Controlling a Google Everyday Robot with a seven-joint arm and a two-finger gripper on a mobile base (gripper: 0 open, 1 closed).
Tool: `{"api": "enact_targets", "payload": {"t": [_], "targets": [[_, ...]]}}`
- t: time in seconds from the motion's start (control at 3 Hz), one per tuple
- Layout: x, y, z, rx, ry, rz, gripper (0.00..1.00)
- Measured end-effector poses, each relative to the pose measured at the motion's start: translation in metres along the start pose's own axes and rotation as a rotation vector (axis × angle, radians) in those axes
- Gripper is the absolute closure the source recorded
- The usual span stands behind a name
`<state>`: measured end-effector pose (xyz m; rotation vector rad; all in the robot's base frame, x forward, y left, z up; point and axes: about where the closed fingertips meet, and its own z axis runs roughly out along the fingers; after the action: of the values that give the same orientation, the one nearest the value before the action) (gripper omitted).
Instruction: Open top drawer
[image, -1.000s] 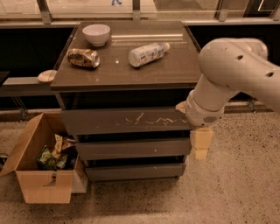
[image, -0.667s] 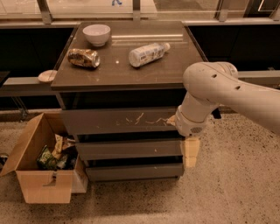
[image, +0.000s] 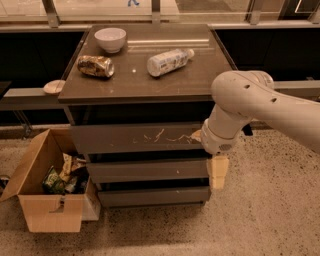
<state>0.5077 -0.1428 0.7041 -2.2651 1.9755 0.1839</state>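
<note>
The top drawer (image: 125, 138) is the tallest grey-brown front of three in the cabinet, with pale squiggly scratches near its middle and right. It sits in line with the two narrower fronts below it. My gripper (image: 217, 170) hangs from the white arm (image: 245, 107) at the drawer's right end, by the cabinet's front right corner. The wrist covers the drawer's right edge. I cannot tell whether the gripper touches the drawer.
On the cabinet top (image: 195, 80) lie a white bowl (image: 110, 39), a crumpled metal can (image: 95, 65) and a plastic bottle (image: 169, 61) on its side. An open cardboard box (image: 47, 200) of trash stands on the floor at the left. Speckled floor lies to the right.
The arm has swung left and a little down, bringing the gripper from beside the cabinet to the right end of the top drawer. The drawer has not moved.
</note>
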Motion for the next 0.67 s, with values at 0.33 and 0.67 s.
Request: {"api": "enact_targets", "payload": {"t": [0.33,0.67], "targets": [[0.018,-0.028,-0.01,0.095,-0.003,-0.019,0.0],[0.033,-0.058,-0.013,0.144,-0.003,-0.023,0.0]]}}
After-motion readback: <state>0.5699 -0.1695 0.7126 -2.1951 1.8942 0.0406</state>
